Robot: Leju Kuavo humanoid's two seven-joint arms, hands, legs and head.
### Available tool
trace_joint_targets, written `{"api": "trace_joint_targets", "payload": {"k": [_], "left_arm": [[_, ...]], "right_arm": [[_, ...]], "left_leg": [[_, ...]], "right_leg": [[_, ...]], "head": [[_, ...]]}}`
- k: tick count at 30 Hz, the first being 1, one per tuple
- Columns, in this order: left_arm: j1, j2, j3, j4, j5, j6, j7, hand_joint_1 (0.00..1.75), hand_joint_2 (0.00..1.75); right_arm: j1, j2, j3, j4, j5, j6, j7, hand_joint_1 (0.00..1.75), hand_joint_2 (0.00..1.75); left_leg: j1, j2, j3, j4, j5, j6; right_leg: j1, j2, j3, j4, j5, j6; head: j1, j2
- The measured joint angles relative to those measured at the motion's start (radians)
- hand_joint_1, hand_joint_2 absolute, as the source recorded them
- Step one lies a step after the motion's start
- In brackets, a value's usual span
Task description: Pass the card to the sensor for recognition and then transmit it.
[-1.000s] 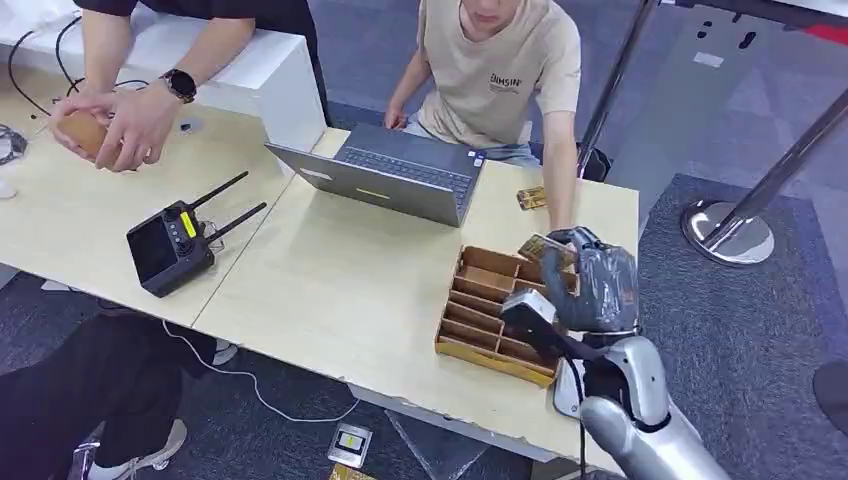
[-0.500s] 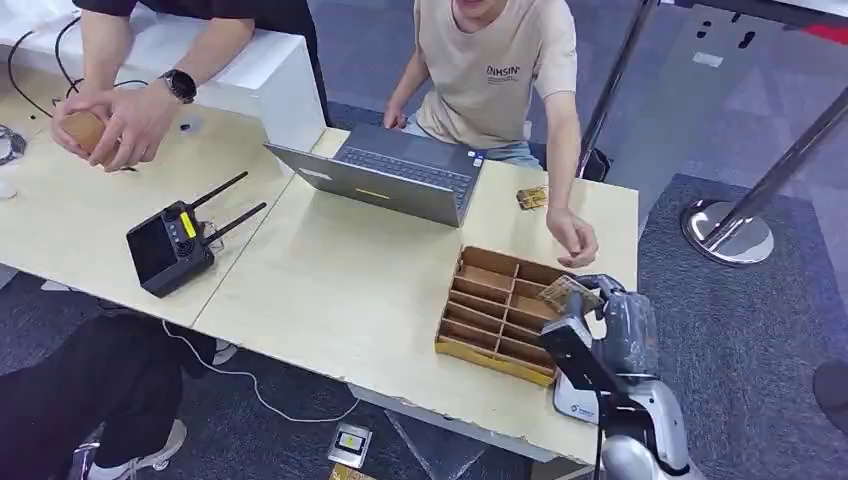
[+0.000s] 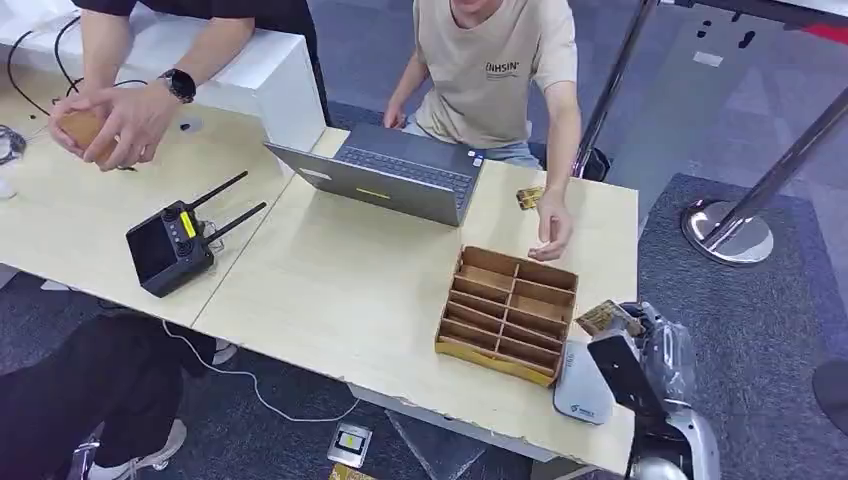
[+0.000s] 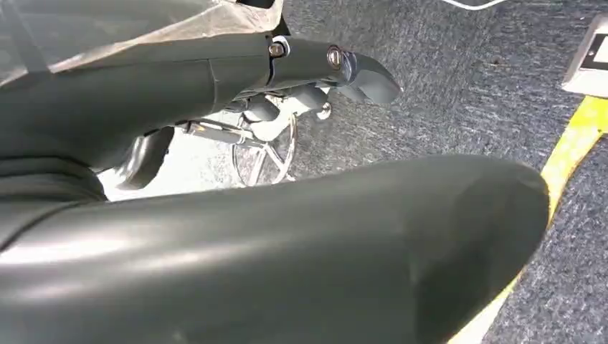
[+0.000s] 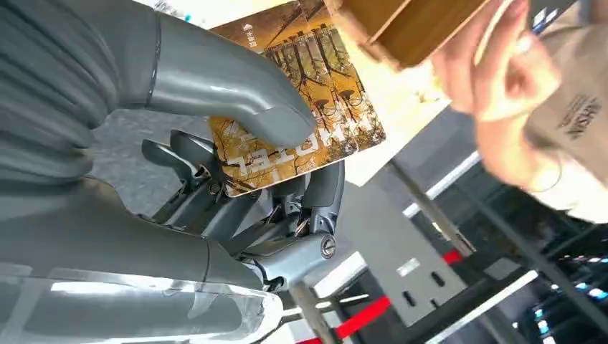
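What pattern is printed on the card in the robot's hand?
The card has brown-and-yellow tree artwork with white lettering, seen best in the right wrist view.

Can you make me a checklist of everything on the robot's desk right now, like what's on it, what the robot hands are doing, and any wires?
Surface: pale wooden table, two tops pushed together.
Job's things: patterned card pinched by the right hand near the table's edge; white-grey sensor pad flat beside the brown divider tray, whose compartments look empty.
Clutter: open laptop; black controller with two antennas; another small card by the laptop.
Hands: right hand holds the card; left hand hangs over carpet, fingers unclear.
Cables: black wires at the table's far corner; a white cable on the floor.
Surroundings: two people at the table; metal stanchion base; grey carpet.
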Motion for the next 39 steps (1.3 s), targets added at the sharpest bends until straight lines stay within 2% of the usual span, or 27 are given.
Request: {"api": "trace_joint_targets", "payload": {"k": [4,10,23,30,33,39], "left_arm": [[0.000,0.001,0.000,0.000,0.001,-0.002,0.000,0.00,0.00],[0.000,0.002,0.001,0.000,0.004,0.000,0.000,0.00,0.00],[0.000,0.002,0.001,0.000,0.008,0.020,-0.006,0.00,0.00],[0.000,0.001,0.001,0.000,-0.001,0.024,-0.006,0.00,0.00],[-0.001,0.000,0.001,0.000,-0.016,0.020,-0.008,0.00,0.00],[-0.007,-0.005,0.001,0.000,-0.045,0.006,-0.019,0.00,0.00]], "right_arm": [[0.021,-0.019,-0.033,-0.013,-0.021,0.020,0.000,1.75,1.75],[0.052,-0.046,-0.083,-0.034,-0.061,0.089,-0.006,1.75,1.75],[0.109,-0.084,-0.129,-0.112,-0.131,0.196,0.002,1.75,1.75],[0.113,-0.090,-0.133,-0.169,-0.122,0.199,-0.001,1.75,1.75],[0.083,-0.081,-0.128,-0.182,-0.054,0.178,-0.015,1.75,1.75],[-0.066,-0.039,-0.079,-0.170,0.069,0.172,-0.029,1.75,1.75]], "left_leg": [[0.000,0.000,0.000,0.000,0.000,0.000],[0.000,0.000,0.000,0.000,0.000,0.000],[0.000,0.000,-0.001,0.000,0.000,0.000],[0.000,0.000,-0.002,0.000,0.000,0.000],[0.000,0.000,-0.002,0.000,0.000,0.000],[0.000,0.001,-0.001,0.000,0.001,0.000]], "right_leg": [[0.000,0.000,0.000,0.000,0.000,0.000],[0.000,0.000,0.000,0.000,0.000,0.000],[0.000,0.000,-0.001,0.000,0.000,0.000],[0.000,0.000,-0.001,0.000,0.000,0.000],[0.000,0.000,-0.001,0.000,0.000,0.000],[0.000,0.000,-0.001,0.000,0.000,0.000]], "head": [[0.000,0.000],[0.000,0.000],[0.000,0.000],[0.000,0.000],[0.000,0.000],[0.000,0.000]]}}
